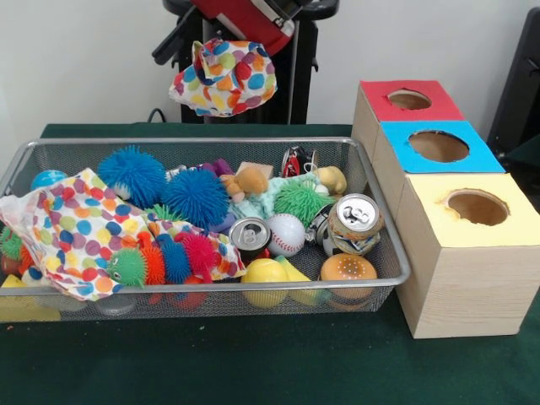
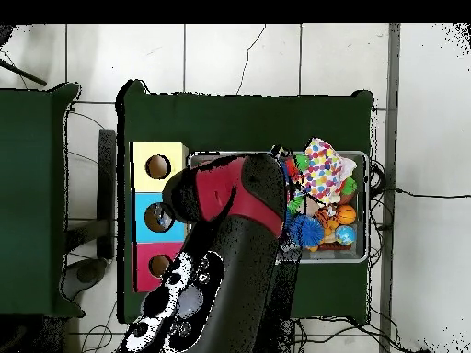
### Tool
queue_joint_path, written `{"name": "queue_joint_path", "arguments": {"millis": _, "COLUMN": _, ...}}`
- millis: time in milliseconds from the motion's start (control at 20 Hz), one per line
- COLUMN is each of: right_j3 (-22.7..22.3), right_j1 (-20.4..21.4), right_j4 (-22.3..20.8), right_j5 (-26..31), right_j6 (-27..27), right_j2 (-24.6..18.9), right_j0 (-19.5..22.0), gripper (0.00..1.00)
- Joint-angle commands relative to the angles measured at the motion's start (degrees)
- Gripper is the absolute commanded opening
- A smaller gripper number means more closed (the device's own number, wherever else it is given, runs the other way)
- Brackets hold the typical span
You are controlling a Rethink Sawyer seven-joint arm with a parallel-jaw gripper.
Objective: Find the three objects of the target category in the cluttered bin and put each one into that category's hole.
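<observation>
A polka-dot cloth pouch (image 1: 224, 78) hangs in the air above the far edge of the wire bin (image 1: 211, 142), and my gripper (image 1: 228, 44) is shut on its top. The red arm (image 2: 235, 198) covers the left half of the bin (image 2: 367, 198) in the overhead view. To the right of the bin stand three boxes with round holes: red (image 1: 409, 99), blue (image 1: 439, 145) and yellow (image 1: 477, 207). A second polka-dot cloth (image 1: 72, 232) lies over the bin's left side.
The bin holds two blue spiky balls (image 1: 196, 196), a green spiky ball (image 1: 301, 201), two crushed cans (image 1: 354, 221), a baseball (image 1: 285, 234), a toy burger (image 1: 348, 270), a yellow lemon (image 1: 265, 272) and a small teddy (image 1: 246, 180). A green cloth (image 1: 270, 363) covers the table.
</observation>
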State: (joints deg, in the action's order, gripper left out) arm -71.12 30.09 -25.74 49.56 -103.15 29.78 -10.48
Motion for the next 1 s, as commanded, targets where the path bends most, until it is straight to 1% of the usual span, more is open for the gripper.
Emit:
{"name": "queue_joint_path", "arguments": {"millis": 50, "right_j3": -0.89, "right_j1": -2.94, "right_j4": 2.16, "right_j5": 2.58, "right_j6": -12.24, "right_j2": -2.18, "right_j0": -0.36, "gripper": 1.00}}
{"name": "queue_joint_path", "arguments": {"millis": 100, "right_j3": -0.72, "right_j1": -3.00, "right_j4": 2.12, "right_j5": 2.69, "right_j6": -11.94, "right_j2": -2.21, "right_j0": -0.36, "gripper": 1.00}}
{"name": "queue_joint_path", "arguments": {"millis": 200, "right_j3": -0.85, "right_j1": -2.98, "right_j4": 2.45, "right_j5": 2.06, "right_j6": -12.97, "right_j2": -2.11, "right_j0": -0.39, "gripper": 1.00}}
{"name": "queue_joint_path", "arguments": {"millis": 250, "right_j3": -1.14, "right_j1": -2.78, "right_j4": 2.98, "right_j5": 1.34, "right_j6": -13.60, "right_j2": -2.28, "right_j0": -0.22, "gripper": 0.00}}
{"name": "queue_joint_path", "arguments": {"millis": 400, "right_j3": -1.50, "right_j1": -2.51, "right_j4": 3.47, "right_j5": 1.49, "right_j6": -13.68, "right_j2": -2.45, "right_j0": 0.01, "gripper": 0.00}}
{"name": "queue_joint_path", "arguments": {"millis": 500, "right_j3": -1.56, "right_j1": -2.66, "right_j4": 3.07, "right_j5": 1.76, "right_j6": -12.67, "right_j2": -2.31, "right_j0": -0.18, "gripper": 0.00}}
{"name": "queue_joint_path", "arguments": {"millis": 650, "right_j3": -2.35, "right_j1": -2.75, "right_j4": 3.52, "right_j5": 0.96, "right_j6": -14.94, "right_j2": -1.66, "right_j0": -0.50, "gripper": 0.00}}
{"name": "queue_joint_path", "arguments": {"millis": 750, "right_j3": -1.79, "right_j1": -3.60, "right_j4": 2.30, "right_j5": 2.65, "right_j6": -13.76, "right_j2": -0.92, "right_j0": -1.55, "gripper": 0.00}}
{"name": "queue_joint_path", "arguments": {"millis": 900, "right_j3": -2.71, "right_j1": -5.12, "right_j4": 2.71, "right_j5": -0.11, "right_j6": -17.18, "right_j2": -0.55, "right_j0": -2.27, "gripper": 0.00}}
{"name": "queue_joint_path", "arguments": {"millis": 1000, "right_j3": -3.18, "right_j1": -5.31, "right_j4": 2.90, "right_j5": -1.02, "right_j6": -17.34, "right_j2": -0.49, "right_j0": -2.36, "gripper": 0.00}}
